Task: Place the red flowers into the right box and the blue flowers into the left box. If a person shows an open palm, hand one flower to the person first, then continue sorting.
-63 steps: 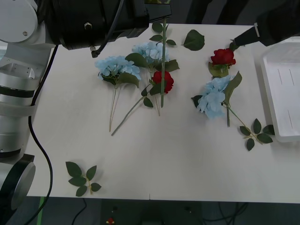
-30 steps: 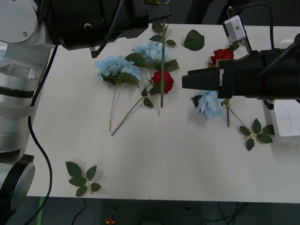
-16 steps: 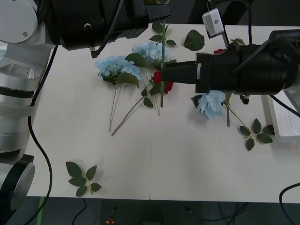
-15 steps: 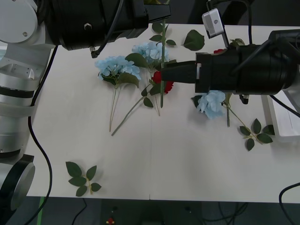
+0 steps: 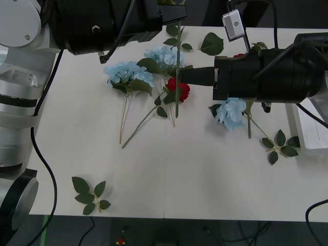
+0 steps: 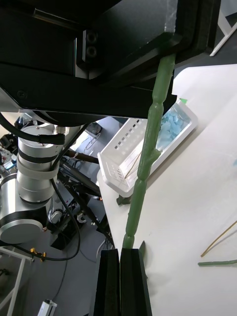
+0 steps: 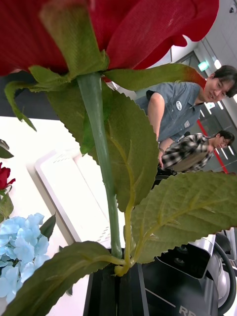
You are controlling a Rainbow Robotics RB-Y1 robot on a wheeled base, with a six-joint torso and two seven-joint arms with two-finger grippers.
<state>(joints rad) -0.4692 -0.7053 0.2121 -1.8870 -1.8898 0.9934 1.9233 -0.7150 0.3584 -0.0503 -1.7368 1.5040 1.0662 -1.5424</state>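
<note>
Left gripper (image 5: pixel 171 13) is hanging over the far edge of the counter (image 5: pixel 205 174), pinching the held rose (image 7: pixel 123 29) by its stem. In the left wrist view the stem is running straight down between the two black fingers (image 7: pixel 106 291). In the front view the stem is hanging upright over the flowers below.

Right gripper (image 5: pixel 182 77) is reaching across from the right, level with the hanging stem. Its fingers (image 6: pixel 109 281) are pressed together with no gap. The middle of the stem is sitting just at their tips; I cannot tell whether it is touching them.

On the counter:
- A second red rose (image 5: pixel 179 89) is lying under the hanging stem.
- Two blue flowers (image 5: pixel 125 74) are lying side by side toward the left.
- A third blue flower (image 5: pixel 230 110) is lying under my right arm.
- A leaf sprig (image 5: pixel 89 195) is lying near the front left corner, another sprig (image 5: pixel 279 143) beside the right box (image 5: pixel 307 128).

The left box (image 6: pixel 123 163) is showing in the right wrist view at the counter's end, with blue petals inside.
</note>
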